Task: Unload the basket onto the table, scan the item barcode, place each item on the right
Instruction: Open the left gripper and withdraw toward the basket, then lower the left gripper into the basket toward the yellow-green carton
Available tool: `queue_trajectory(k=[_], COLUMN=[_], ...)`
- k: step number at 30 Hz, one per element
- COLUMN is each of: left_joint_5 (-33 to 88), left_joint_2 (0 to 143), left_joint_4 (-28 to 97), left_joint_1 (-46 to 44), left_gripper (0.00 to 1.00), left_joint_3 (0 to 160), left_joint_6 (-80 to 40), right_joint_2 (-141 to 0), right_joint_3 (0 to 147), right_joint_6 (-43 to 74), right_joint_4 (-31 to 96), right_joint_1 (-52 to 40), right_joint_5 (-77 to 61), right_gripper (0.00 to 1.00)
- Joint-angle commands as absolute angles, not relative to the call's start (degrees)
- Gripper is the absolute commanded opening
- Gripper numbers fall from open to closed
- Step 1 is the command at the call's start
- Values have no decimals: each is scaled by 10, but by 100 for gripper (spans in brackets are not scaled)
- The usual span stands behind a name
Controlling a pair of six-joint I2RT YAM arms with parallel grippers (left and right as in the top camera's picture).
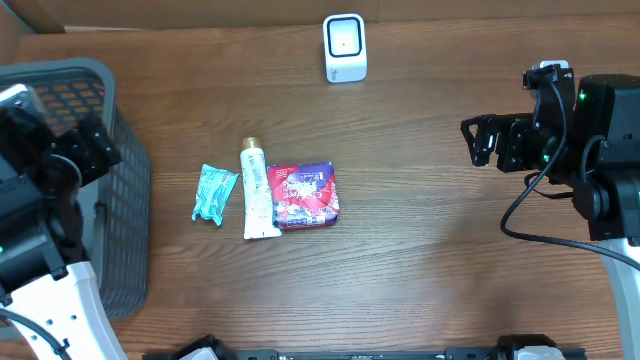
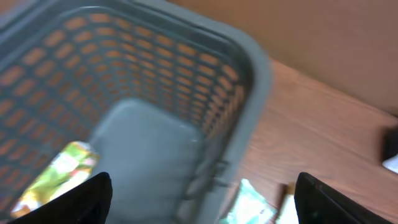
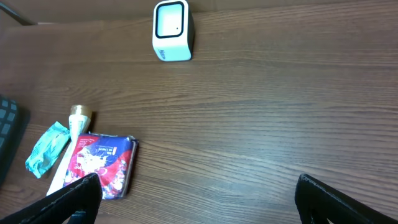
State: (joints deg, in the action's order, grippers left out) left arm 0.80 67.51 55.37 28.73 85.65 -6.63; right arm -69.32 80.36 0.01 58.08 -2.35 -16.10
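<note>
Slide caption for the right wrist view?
Open right gripper above wooden table: white scanner ahead, teal packet, white tube and red pouch at left.

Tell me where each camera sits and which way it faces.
Overhead: above the table, looking down on scanner, basket, packet, tube, pouch; left arm and right arm at edges.
Left wrist: on the left arm, looking into the basket; left gripper fingers at bottom corners.
Right wrist: on the right arm, facing the scanner across the table; right gripper fingers likewise.
Shared: overhead and right wrist show scanner, tube, pouch.
</note>
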Motion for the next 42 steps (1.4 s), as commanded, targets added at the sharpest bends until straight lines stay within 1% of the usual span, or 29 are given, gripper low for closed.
queue_trajectory(k=[1, 4, 8, 13, 18, 22, 26, 33, 36, 42], left_joint_5=[-37, -62, -62, -66, -83, -114, -140, -157, -154, -154], left_joint_2=[681, 706, 751, 817, 871, 890, 889, 889, 892, 912], left_joint_4=[575, 604, 611, 602, 591, 581, 544, 444, 403, 385], left_joint_1=[325, 362, 401, 409, 409, 409, 409, 410, 416, 432], left_gripper=[85, 86, 85, 81, 81, 81, 82, 88, 91, 92], left_joint_3=[867, 867, 862, 860, 860, 845, 786, 699, 686, 686], left_joint_6=[-47, -60, -91, -90, -86, -51, -21, 55, 109, 183], right_joint_2=[-689, -689, -689, -689, -689, -689, -689, -689, -689, -689], right_joint_3=[821, 821, 821, 821, 821, 821, 821, 821, 821, 821], right_joint_6=[2, 2, 2, 2, 2, 2, 2, 2, 2, 2], right_joint_4=[578, 578, 578, 578, 578, 578, 578, 578, 578, 578], right_joint_1=[-25, -25, -25, -25, -25, -25, -25, -25, -25, -25], right_joint_5=[-159, -159, -159, -159, -159, -159, -159, -159, -159, -159], right_gripper=[100, 100, 100, 100, 100, 100, 100, 100, 100, 100])
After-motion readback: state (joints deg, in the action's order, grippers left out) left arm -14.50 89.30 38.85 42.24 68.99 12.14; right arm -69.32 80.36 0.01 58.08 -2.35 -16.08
